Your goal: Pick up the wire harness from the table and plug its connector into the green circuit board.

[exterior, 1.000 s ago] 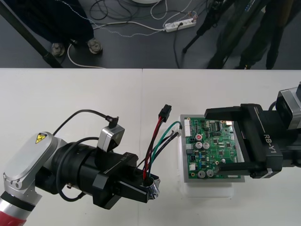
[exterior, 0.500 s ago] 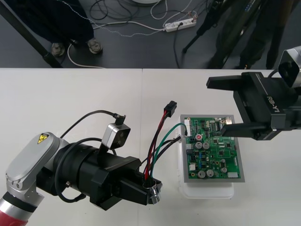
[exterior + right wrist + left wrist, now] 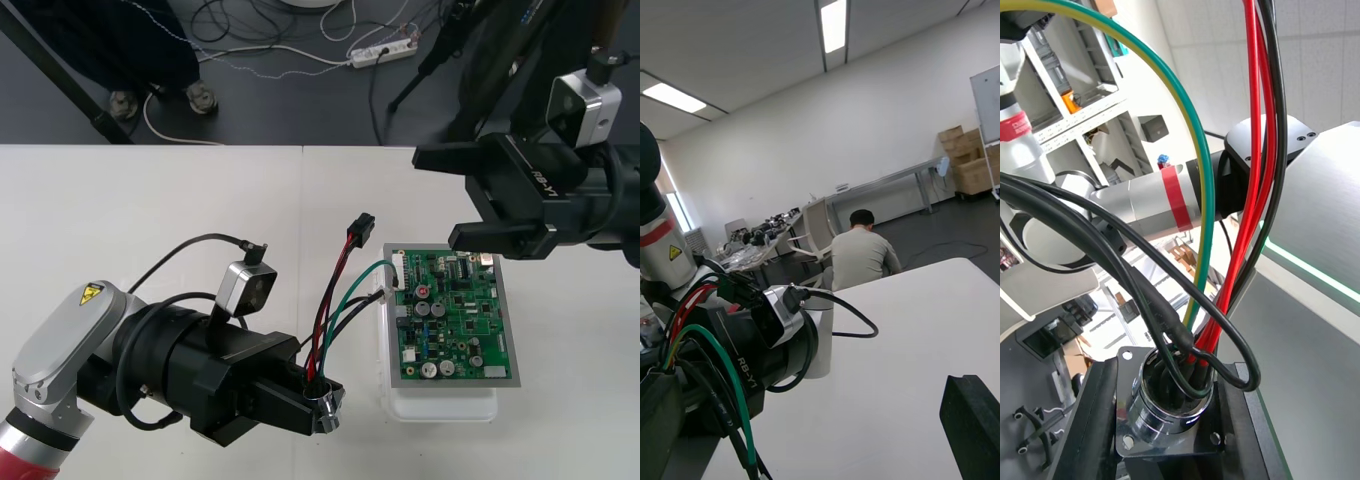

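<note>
My left gripper (image 3: pixel 318 398) is at the front of the table, left of the board, shut on the harness's round metal socket (image 3: pixel 323 402). In the left wrist view the flanged socket (image 3: pixel 1169 405) sits between my two fingers (image 3: pixel 1090 424). Red, black and green wires (image 3: pixel 335 300) rise from it to the black plug (image 3: pixel 359 228), which stands free just beyond the board's far-left corner. The green circuit board (image 3: pixel 455 315) lies on its white base (image 3: pixel 440 405). My right gripper (image 3: pixel 440 198) hangs open above the board's far edge, with both fingers (image 3: pixel 971 420) showing in the right wrist view.
Beyond the table's far edge (image 3: pixel 250 146) lies dark floor with cables and a white power strip (image 3: pixel 380 52). The left arm's wrist camera (image 3: pixel 247 290) and its cable stick up behind the gripper. A seam (image 3: pixel 302 200) runs across the pale table.
The right gripper has pulled back toward the far side of the table. The left gripper, holding the socket, stayed almost in place; the plug shifted a little right.
</note>
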Robot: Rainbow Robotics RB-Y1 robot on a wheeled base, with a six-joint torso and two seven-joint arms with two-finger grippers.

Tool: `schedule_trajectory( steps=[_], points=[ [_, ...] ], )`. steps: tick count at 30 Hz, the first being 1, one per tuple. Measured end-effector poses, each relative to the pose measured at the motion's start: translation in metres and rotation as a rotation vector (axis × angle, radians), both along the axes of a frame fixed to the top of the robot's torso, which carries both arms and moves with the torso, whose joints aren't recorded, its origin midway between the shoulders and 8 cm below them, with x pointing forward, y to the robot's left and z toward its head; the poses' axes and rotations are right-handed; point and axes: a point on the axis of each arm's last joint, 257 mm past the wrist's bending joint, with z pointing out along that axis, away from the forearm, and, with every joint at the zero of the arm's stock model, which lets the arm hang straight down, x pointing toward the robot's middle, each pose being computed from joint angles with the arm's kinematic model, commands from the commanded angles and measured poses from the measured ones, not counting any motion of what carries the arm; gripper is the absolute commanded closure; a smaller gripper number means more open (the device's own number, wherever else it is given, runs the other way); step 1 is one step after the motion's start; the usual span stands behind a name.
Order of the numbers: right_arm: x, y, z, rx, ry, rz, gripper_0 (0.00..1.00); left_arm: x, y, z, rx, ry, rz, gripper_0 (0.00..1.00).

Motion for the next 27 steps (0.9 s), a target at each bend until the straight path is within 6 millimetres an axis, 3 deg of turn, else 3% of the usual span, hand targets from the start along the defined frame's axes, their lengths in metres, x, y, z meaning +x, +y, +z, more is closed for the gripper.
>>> schedule_trajectory(
  steps=[11,27],
  points=[
    [0.005,0.013,0.008,0.049,0.071,0.08,0.0,0.0,0.0,0.001,-0.002,0.001,0.0,1.0],
    [-0.043,0.042,0.012,0.126,0.197,0.317,0.0,0.0,0.0,0.001,-0.004,0.001,0.0,1.0]
  ],
)
